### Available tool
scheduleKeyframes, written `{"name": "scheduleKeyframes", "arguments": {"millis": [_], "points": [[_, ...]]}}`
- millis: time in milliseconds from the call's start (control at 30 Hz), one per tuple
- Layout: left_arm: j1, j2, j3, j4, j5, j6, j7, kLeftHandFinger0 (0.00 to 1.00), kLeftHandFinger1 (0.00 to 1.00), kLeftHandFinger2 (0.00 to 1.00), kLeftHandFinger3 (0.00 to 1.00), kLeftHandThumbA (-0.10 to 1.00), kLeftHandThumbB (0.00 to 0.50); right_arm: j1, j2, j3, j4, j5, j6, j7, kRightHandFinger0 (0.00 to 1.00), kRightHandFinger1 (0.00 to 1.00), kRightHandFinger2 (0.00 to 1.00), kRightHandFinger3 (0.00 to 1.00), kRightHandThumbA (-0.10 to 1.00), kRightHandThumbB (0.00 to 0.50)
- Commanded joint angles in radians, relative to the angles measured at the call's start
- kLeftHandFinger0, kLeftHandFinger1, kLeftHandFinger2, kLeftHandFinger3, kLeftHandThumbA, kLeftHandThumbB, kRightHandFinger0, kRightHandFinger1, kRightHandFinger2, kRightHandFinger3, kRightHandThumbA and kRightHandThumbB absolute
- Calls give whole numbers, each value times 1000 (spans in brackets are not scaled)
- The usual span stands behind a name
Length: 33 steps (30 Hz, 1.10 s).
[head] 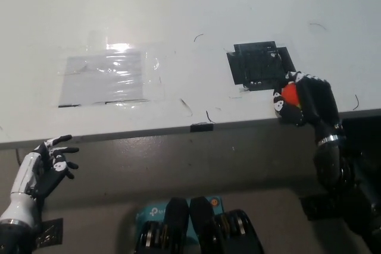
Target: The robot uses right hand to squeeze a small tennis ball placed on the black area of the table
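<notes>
My black right hand sits at the near right part of the white table, just right of and below the black patch. Its fingers are curled around a small orange-red ball, which peeks out on the hand's left side. The ball is off the black patch, near the table's front edge. My white left hand rests below the table edge at the lower left, fingers spread and holding nothing.
The white table fills the upper picture; its front edge runs across the middle. A clear taped plastic sheet lies at the left. A small black tab sits on the edge. Thin dark marks dot the surface.
</notes>
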Motion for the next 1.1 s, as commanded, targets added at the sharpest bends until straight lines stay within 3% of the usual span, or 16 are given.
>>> {"name": "scheduleKeyframes", "arguments": {"millis": [0,67,100,133,200,367,667,900,1067], "points": [[-6,24,5,-8,-2,-47,-10,366,387,566,697,-31,0,-19,76,-161,-62,224,-65,-13,0,39,342,319,-100,244],[-2,27,3,-8,1,-53,-11,366,393,576,703,-28,0,-49,131,-270,-123,371,-33,29,0,0,191,173,-100,227],[-2,27,3,-7,1,-54,-10,365,395,579,705,-28,0,-52,140,-288,-134,382,-24,38,0,0,159,143,-100,224],[-1,27,3,-10,0,-51,-10,377,415,592,708,-32,0,-69,172,-361,-200,527,32,105,0,0,120,133,-100,190],[0,25,6,-14,-3,-49,-8,371,402,582,695,-40,0,-85,199,-419,-259,619,76,137,0,0,81,135,-100,155],[3,26,6,-17,-7,-56,-11,334,372,555,674,25,0,-121,219,-510,-346,743,167,184,0,0,108,182,-100,109],[-2,28,13,-13,-14,-60,-12,321,375,556,661,101,0,-147,222,-569,-512,844,283,229,0,0,62,106,-100,143],[-6,28,15,-10,-13,-65,-8,276,343,539,624,27,0,-111,251,-579,-670,886,297,211,0,0,51,80,-100,127],[-15,34,7,-10,1,-58,-7,307,368,547,626,118,0,-86,272,-579,-718,886,327,201,0,0,68,68,-100,124]]}}
